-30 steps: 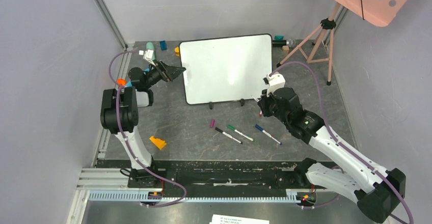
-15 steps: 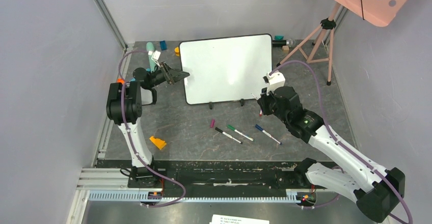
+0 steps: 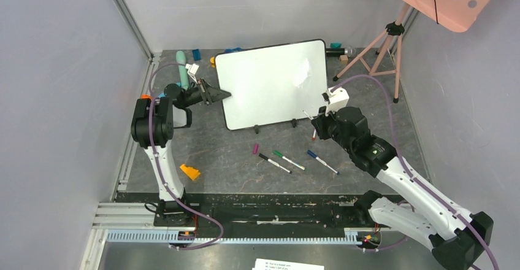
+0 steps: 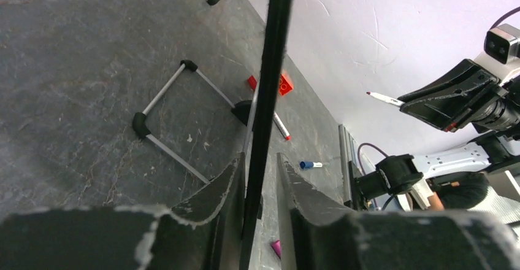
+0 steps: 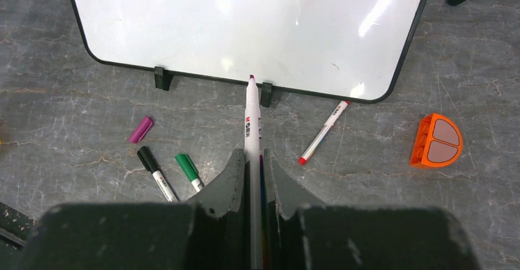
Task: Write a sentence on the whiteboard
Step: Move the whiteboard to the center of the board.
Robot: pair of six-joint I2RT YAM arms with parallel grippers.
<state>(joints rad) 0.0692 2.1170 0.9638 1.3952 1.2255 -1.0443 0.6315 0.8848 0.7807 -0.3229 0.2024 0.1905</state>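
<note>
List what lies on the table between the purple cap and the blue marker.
A black-capped marker and a green-capped marker lie there side by side, seen in the top external view.

Upper centre of top view blocked by whiteboard (image 3: 273, 83); left gripper (image 3: 222, 93) clamps its left edge, right gripper (image 3: 314, 124) with held marker (image 5: 252, 116) hangs at its lower right corner. Just below board, litter: purple cap (image 3: 256, 148), black marker (image 3: 275, 163), green marker (image 3: 289, 160), blue marker (image 3: 322, 162). Upper right crowded by tripod legs (image 3: 365, 55). Lower left: orange wedge (image 3: 190, 172). Lower centre: table (image 3: 245, 181) bare below the markers, open passage.
</note>
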